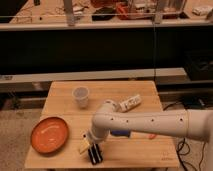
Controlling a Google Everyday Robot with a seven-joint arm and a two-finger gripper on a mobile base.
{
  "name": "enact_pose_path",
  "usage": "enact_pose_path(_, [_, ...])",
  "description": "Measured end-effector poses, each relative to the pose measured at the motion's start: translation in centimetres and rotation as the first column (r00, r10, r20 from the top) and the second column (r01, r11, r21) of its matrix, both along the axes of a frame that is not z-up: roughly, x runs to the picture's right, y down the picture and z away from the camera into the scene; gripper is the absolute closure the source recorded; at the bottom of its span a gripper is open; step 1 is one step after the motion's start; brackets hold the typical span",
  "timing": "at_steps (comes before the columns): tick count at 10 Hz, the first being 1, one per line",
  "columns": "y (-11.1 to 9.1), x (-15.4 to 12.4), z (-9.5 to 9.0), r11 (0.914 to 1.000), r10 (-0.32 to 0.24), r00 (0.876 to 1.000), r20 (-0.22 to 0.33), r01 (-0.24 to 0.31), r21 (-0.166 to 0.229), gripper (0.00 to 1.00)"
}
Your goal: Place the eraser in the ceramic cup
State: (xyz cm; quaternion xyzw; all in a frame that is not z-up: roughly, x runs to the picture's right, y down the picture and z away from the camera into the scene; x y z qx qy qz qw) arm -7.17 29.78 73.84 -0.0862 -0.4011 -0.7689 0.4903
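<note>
Camera view looks down on a light wooden table point(60, 97) that stands in front of a long dark bench with clutter on its top. The robot's white arm point(150, 122) reaches in from the right edge and crosses the near half of the table, bending down toward the near left. Its gripper point(89, 145) hangs low over the near edge of the table, right at the far end of the eraser point(95, 155), with its fingers spread apart and not clamped on anything. Whether a fingertip touches the eraser cannot be told. The eraser, a narrow black block with pale stripes along its length, lies flat on the wood close to the near edge, running roughly near to far. The ceramic cup point(80, 96), small, pale and handleless, stands upright on the far left part of the table, well apart from the eraser. An orange plate point(49, 135) sits on the near left, just left of the gripper. A white bottle point(129, 104) lies on its side at the far middle, beyond the arm. A blue pad point(121, 133) shows partly under the arm.
</note>
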Motion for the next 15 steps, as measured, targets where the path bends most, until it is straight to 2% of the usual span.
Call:
enact_pose_path(2, [1.0, -0.9, 0.9, 0.9995, -0.006, 0.997, -0.074, 0.009, 0.03, 0.2])
enact_pose_path(3, [1.3, -1.0, 1.5, 0.9989, 0.003, 0.992, -0.127, 0.003, 0.047, 0.2])
enact_pose_path(5, [0.9, -0.7, 1.6, 0.9994, -0.004, 0.995, -0.096, 0.007, 0.034, 0.2])
enact_pose_path(6, [0.5, -0.8, 1.5, 0.9998, 0.002, 0.998, -0.061, -0.001, 0.022, 0.2])
enact_pose_path(7, [0.5, -1.0, 1.5, 0.9997, 0.003, 0.998, -0.06, -0.002, 0.023, 0.22])
enact_pose_path(8, [0.5, -1.0, 1.6, 0.9995, 0.013, 0.997, -0.074, -0.01, 0.029, 0.27])
enact_pose_path(9, [0.4, -1.1, 1.9, 0.9992, 0.016, 0.996, -0.087, -0.013, 0.037, 0.37])
enact_pose_path(10, [0.3, -1.2, 1.9, 0.9993, 0.015, 0.996, -0.087, -0.011, 0.037, 0.4])
enact_pose_path(12, [0.0, -1.1, 2.1, 0.9993, 0.017, 0.997, -0.077, -0.014, 0.034, 0.36])
enact_pose_path(13, [-0.1, -1.3, 2.2, 0.9991, 0.023, 0.997, -0.08, -0.02, 0.037, 0.39])
enact_pose_path(15, [0.1, -1.1, 2.3, 0.9983, 0.038, 0.996, -0.075, -0.035, 0.047, 0.57])
